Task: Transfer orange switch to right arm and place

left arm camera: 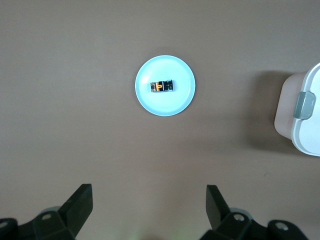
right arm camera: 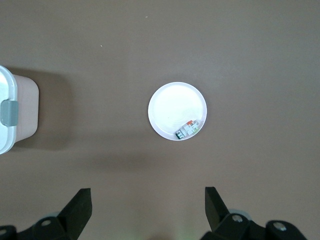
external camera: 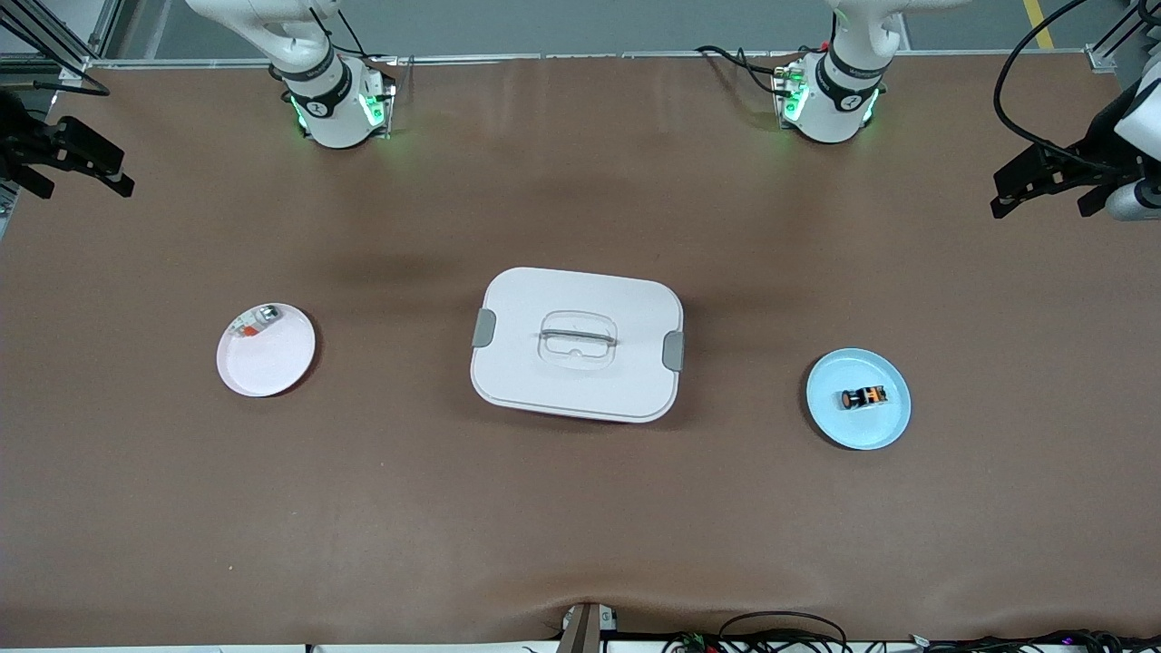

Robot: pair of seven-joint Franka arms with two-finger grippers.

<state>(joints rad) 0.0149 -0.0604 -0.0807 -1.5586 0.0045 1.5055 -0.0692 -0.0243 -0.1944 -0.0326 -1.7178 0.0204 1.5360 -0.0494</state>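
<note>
Matte brown tabletop [external camera: 580, 508], faintly wrinkled. Round pale-blue plate [external camera: 884, 426], lower right of frame, carries the orange switch [external camera: 863, 397], stubby and black-banded. Glossy white plate [external camera: 268, 367], lower left, holds a small silver-red piece [external camera: 255, 323], perhaps metal. Rounded white lidded box [external camera: 577, 344] sits centre. Left gripper [left arm camera: 150, 207] high over blue plate, fingers apart, empty; right gripper [right arm camera: 148, 207] high over white plate, likewise apart.

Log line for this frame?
orange switch: on blue plate | left tool: open, above table | right tool: open, above table

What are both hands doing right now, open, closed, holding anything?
Left hand: open, empty, high over the table near the light blue round plate.
Right hand: open, empty, near the white round plate.
</note>
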